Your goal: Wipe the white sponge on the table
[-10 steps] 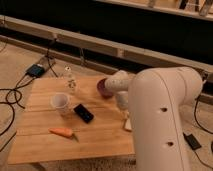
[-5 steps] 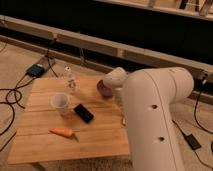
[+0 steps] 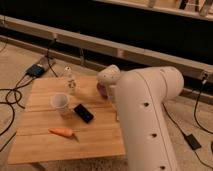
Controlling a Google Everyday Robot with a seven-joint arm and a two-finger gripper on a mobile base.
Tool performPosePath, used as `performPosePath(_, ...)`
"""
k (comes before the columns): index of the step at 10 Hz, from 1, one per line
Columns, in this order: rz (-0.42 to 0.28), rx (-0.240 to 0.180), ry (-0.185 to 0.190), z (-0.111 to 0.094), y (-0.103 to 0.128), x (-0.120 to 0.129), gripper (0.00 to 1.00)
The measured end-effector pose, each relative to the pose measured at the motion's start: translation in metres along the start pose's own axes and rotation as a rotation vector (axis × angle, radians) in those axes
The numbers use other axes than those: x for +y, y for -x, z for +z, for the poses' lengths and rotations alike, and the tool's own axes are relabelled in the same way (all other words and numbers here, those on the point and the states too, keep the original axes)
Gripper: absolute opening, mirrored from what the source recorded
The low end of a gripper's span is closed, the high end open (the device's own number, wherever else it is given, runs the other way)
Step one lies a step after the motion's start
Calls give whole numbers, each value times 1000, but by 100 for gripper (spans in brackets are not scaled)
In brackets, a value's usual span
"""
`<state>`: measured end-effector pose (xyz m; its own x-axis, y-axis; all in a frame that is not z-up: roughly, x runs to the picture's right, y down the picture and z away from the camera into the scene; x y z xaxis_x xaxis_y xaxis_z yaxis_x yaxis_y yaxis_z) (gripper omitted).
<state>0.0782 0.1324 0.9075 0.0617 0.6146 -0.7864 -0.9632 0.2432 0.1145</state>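
Observation:
The table (image 3: 45, 146) is a low light wooden plank top in the middle of the camera view. My big white arm (image 3: 145, 110) reaches over its right side, with a rounded joint (image 3: 109, 76) above the back right corner. My gripper is hidden behind the arm, somewhere over the table's right edge. Only a thin edge of the white sponge shows; the arm covers the rest.
On the table stand a translucent white cup (image 3: 60, 102), a black phone (image 3: 83, 113), an orange carrot (image 3: 62, 132) near the front and a small clear bottle (image 3: 70, 83) at the back. A reddish object (image 3: 102, 91) peeks out by the arm. Cables (image 3: 9, 96) and a dark box (image 3: 36, 70) lie on the floor at left.
The arm has swung a little to the left over the table's right side. A small white thing seen below the arm by the right edge is now mostly covered.

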Motion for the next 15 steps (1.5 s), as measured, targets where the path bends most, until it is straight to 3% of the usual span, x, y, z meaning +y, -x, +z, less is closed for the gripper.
performPosePath(4,-90,-4,35,-5,-3,42,0)
performPosePath(8,-163,8,93,-8,-22,83,0)
performPosePath(11,-198,38,120,-9,-45,98,0)
performPosePath(15,-237,116,145,-6,-92,112,0)
